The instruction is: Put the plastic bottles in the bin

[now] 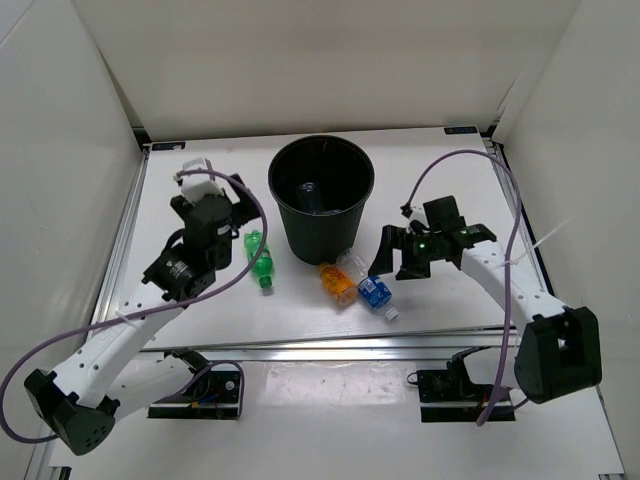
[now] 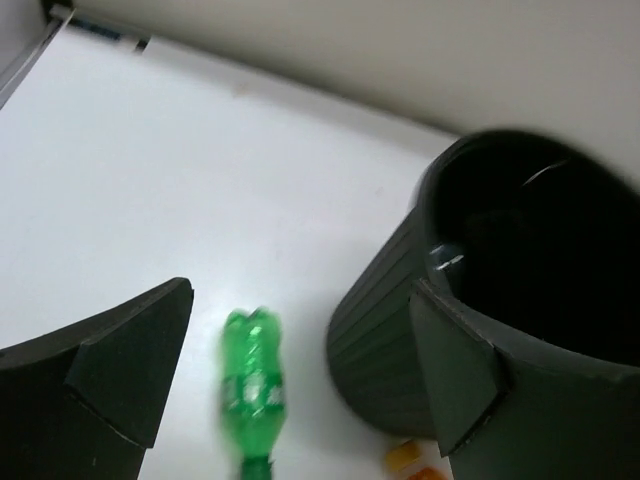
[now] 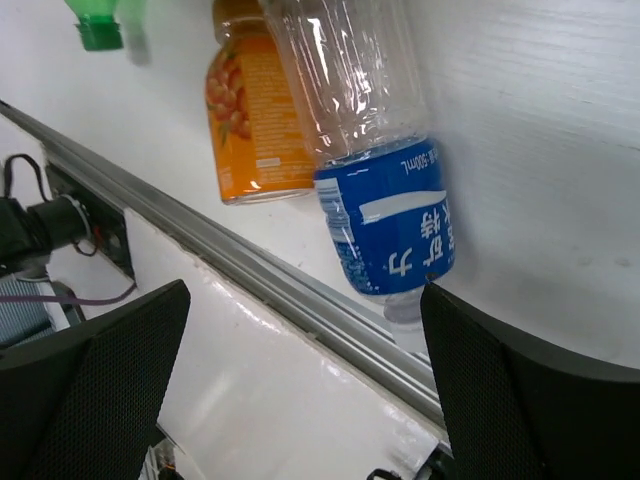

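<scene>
From above I count one bin [image 1: 322,195] and three bottles on the desk [image 1: 450,180] at its five to seven o'clock: green bottle [image 1: 259,258], orange bottle [image 1: 336,283], blue-label bottle [image 1: 375,292].

Left wrist: left hand [image 2: 300,300] spread, empty; green bottle at six, bin at three.

Right wrist: right hand [image 3: 305,300] spread, empty, two bottles at twelve.

A white table [image 1: 450,290] holds an upright black bin [image 1: 320,240]. A green bottle [image 1: 260,262], orange bottle [image 1: 337,283] and blue-labelled bottle [image 1: 373,291] lie just near of it.
</scene>
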Robot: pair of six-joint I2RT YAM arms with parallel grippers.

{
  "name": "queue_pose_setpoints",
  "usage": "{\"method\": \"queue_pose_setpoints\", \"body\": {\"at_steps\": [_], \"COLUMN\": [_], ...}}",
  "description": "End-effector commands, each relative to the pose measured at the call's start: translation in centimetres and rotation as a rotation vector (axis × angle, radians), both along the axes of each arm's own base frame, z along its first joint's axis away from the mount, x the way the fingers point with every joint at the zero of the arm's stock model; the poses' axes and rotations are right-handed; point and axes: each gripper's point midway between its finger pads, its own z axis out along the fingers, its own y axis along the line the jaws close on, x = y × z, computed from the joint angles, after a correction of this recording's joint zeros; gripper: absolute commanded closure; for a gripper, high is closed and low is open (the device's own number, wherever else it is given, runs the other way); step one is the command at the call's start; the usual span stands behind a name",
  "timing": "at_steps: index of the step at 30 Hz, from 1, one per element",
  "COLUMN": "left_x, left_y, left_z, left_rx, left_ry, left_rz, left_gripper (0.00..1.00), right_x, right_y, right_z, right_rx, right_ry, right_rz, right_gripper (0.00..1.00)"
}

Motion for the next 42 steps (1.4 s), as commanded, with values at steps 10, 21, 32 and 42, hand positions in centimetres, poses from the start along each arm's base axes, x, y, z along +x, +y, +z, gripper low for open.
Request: {"method": "queue_pose_setpoints", "body": {"at_steps": [10,21,32,42], "left_x": [-5.5,-6.8,-6.6,-5.5], "left_y": [6.4,7.4,7.6,6.8], "left_z": [-15.8,-18.8,-20.5,-21.2], "left_rx": [-0.033,-0.093,-0.088,-0.146], "left_ry": [0.469,0.576,0.648,0.624], "left_rz": [0.243,0.288,0.321,0.309], "left_gripper": [0.00,0.00,0.00,0.00], "right_x": [3.5,4.1,5.9,11.9], "right_y": [2.5,2.2,-3.5,-5.1], "right_z": [-5.9,-9.6,-3.7,21.7], "right_rx": [-0.067,-0.129,-0.198,0.017], "right_ry": [0.046,0.177,0.125,-0.440], "right_rz": [0.064,0.069,-0.216,-0.433], "right_gripper": [0.05,0.39,0.68,0.78]}}
